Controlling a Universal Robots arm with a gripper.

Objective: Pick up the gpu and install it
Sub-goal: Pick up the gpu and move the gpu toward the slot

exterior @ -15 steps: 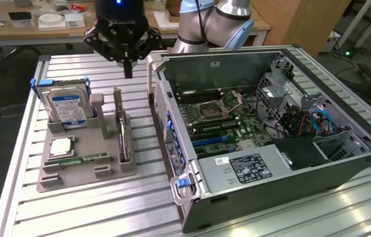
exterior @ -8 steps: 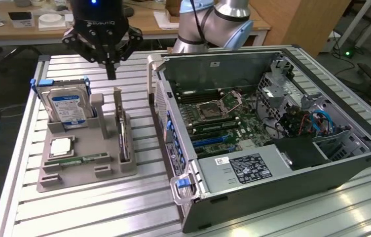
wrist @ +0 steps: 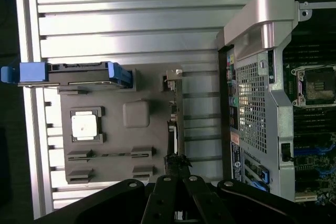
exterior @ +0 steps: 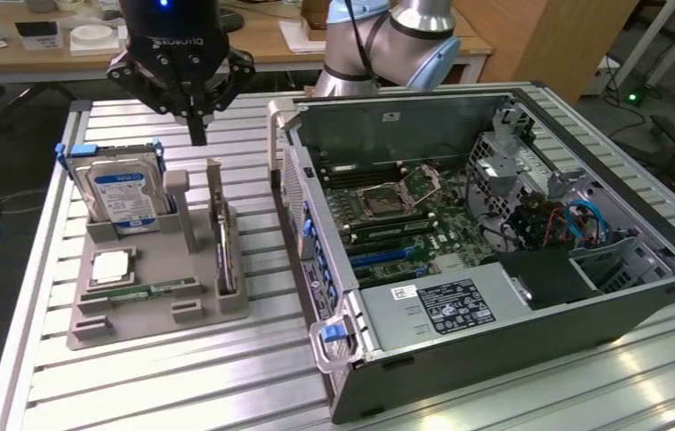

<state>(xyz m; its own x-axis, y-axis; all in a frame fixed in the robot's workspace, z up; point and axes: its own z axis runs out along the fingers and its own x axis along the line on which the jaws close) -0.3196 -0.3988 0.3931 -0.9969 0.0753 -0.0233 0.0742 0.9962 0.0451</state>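
Observation:
The gpu (exterior: pixel 223 241) stands on edge in a slot of the grey holder tray (exterior: pixel 158 321) on the slatted metal table, its silver end bracket toward the far side. In the wrist view the gpu (wrist: pixel 173 121) appears edge-on as a thin strip. My gripper (exterior: pixel 197 135) hangs above the far end of the card, fingers shut together with nothing between them. It is well clear of the card. In the wrist view my gripper (wrist: pixel 177 169) points along the line of the card's edge.
In the same tray are a hard drive with a blue label (exterior: pixel 122 193), a square processor (exterior: pixel 110 267) and a narrow memory stick (exterior: pixel 146 289). An open computer case (exterior: pixel 458 310) lies to the exterior view's right, motherboard (exterior: pixel 404 211) exposed.

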